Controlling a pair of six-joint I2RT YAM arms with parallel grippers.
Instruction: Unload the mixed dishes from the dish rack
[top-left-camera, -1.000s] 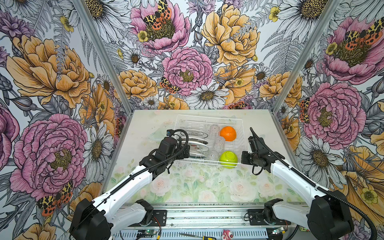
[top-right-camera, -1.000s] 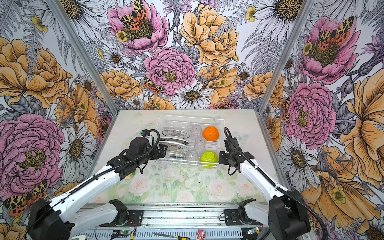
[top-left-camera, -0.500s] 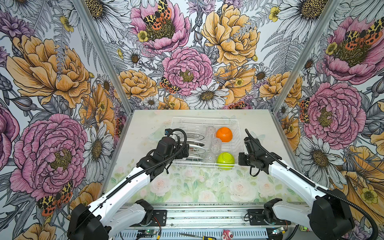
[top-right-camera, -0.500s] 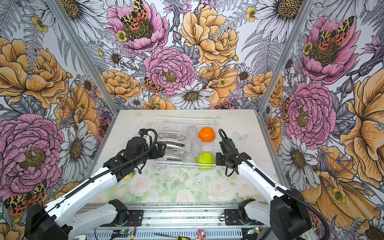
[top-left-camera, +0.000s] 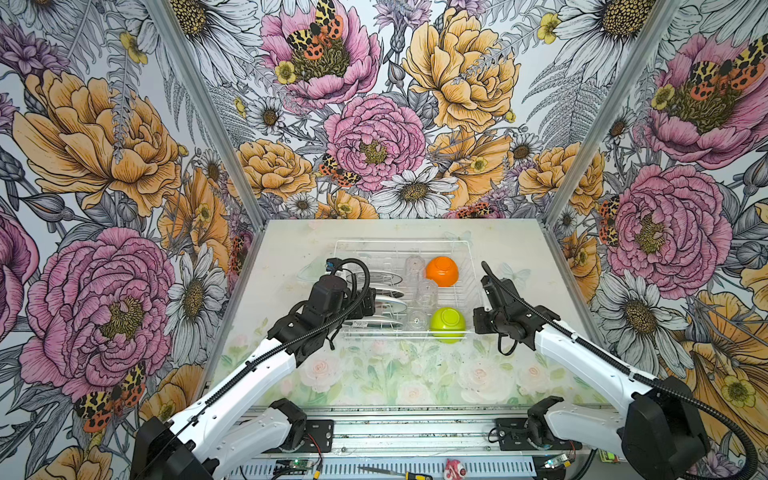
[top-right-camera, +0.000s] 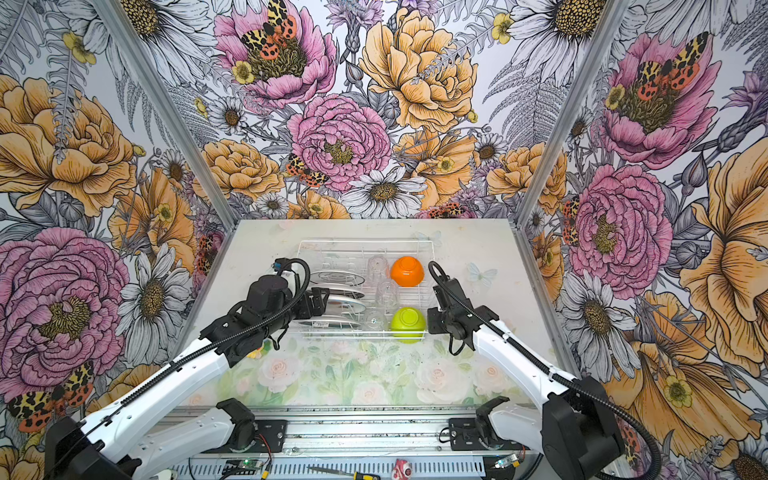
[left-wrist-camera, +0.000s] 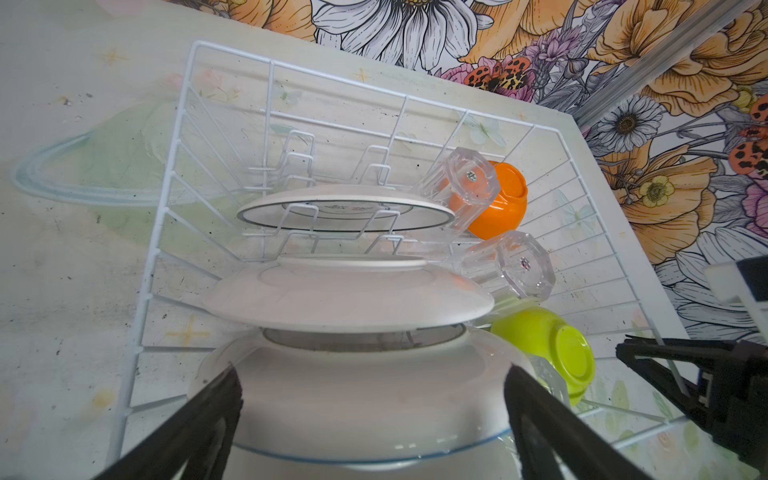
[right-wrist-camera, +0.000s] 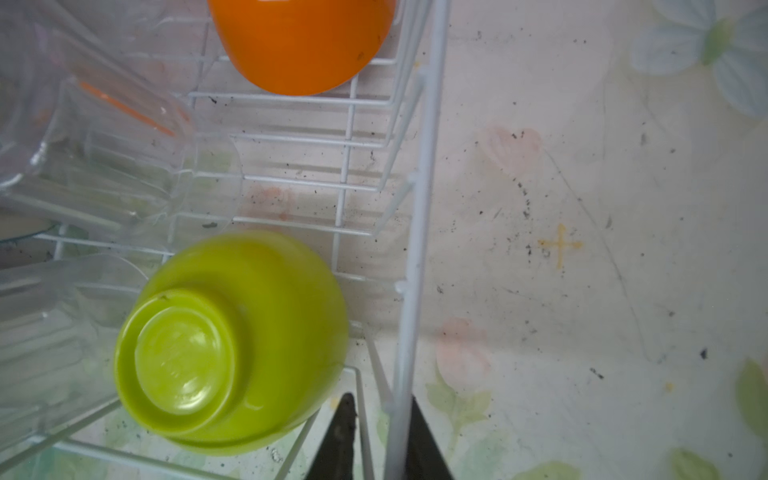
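1. Left wrist view: left end effector (left-wrist-camera: 374, 374) is spread wide, one finger on either side of the nearest plate (left-wrist-camera: 374, 419). It grips nothing yet.
2. Right wrist view: right end effector (right-wrist-camera: 380, 401) sits astride the rim wire of the dish rack (right-wrist-camera: 415, 208). The jaws are a little apart and a gap shows on one side, so it is loose, not clamped (letting go after shifting the rack straight).
3. Step in hand, I'd say: releasing the rack's rim after shifting the rack. Every dish I can see is in the rack, none out on the worktop (top-left-camera: 374, 374).
4. Next move calls for the right end effector to leave the rim and go over to the lime-green bowl, while the left stays open. The right side likely wants to open clear of the wire, or the light rack may ride up with it.
5. Load, in both top views:
   - The rack sits mid-worktop, toward the back.
   - The plates stand on edge in the left slots, white with thin dark rim lines.
   - The clear cups (top-left-camera: 426, 291) lie tipped in the middle row.
   - The orange bowl (top-left-camera: 442, 271) is at the far right, the lime-green bowl (top-left-camera: 447, 325) at the near right, both base-out.
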